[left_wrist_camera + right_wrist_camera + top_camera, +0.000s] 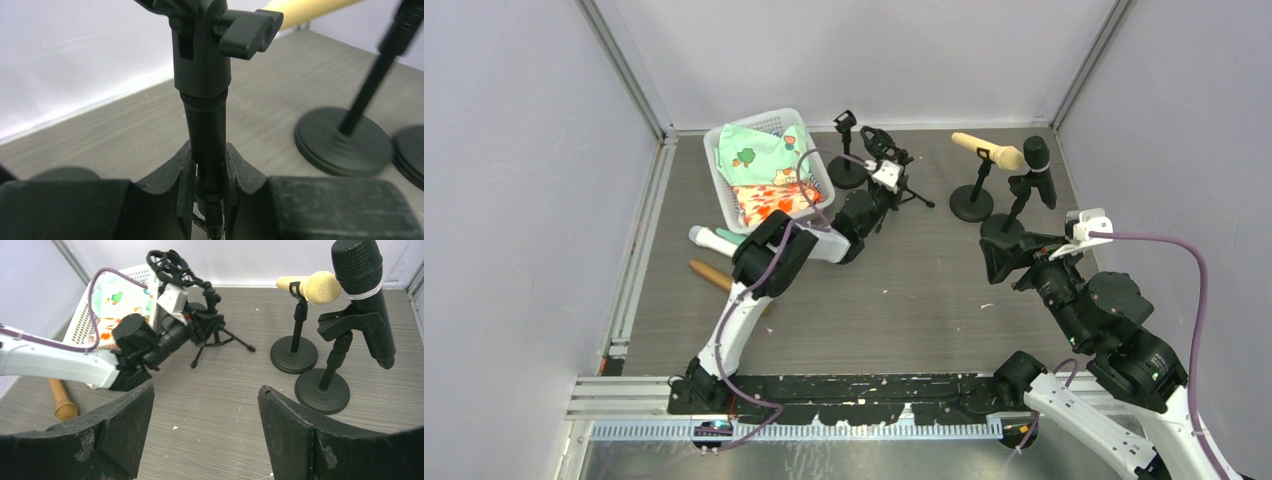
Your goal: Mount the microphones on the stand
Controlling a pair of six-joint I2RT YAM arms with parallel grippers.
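My left gripper (887, 193) (207, 152) is shut on the pole of a black tripod stand (894, 165) (205, 100) (212, 332), below its clip, at the back of the table. The stand's clip holds no microphone. A cream microphone (989, 152) (312, 287) lies in the clip of a round-base stand (971, 205). A black microphone (1037, 165) (365, 295) sits in the stand beside it. A white microphone (712, 240) and a brown microphone (709, 273) (60, 400) lie on the table left of my left arm. My right gripper (1004, 258) (205, 392) is open over bare table, holding nothing.
A white basket (719, 175) (82, 322) with printed cloths stands at the back left. Another round-base stand (846, 170) with a bare clip stands just right of the basket. Grey walls close in the table on three sides.
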